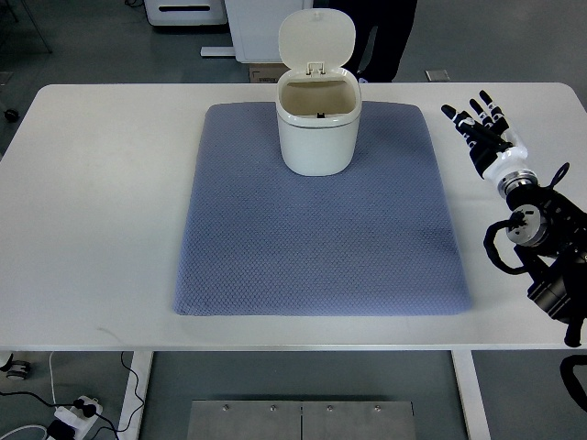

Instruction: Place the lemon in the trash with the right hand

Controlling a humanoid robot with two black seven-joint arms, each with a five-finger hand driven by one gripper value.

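Observation:
A white trash bin [317, 128] stands at the back of the blue-grey mat [312, 238] with its lid flipped up and open. Inside it looks dark, and I cannot make out a lemon there or anywhere on the table. My right hand [481, 126] is over the white table to the right of the mat, fingers spread and pointing away, holding nothing. Its arm [541, 238] comes in from the right edge. The left arm does not show.
The white table [101, 202] extends around the mat on all sides. Behind the table stand white cabinets [266, 23] and a dark-clad person's legs [385, 37]. A power strip [73, 417] lies on the floor at lower left.

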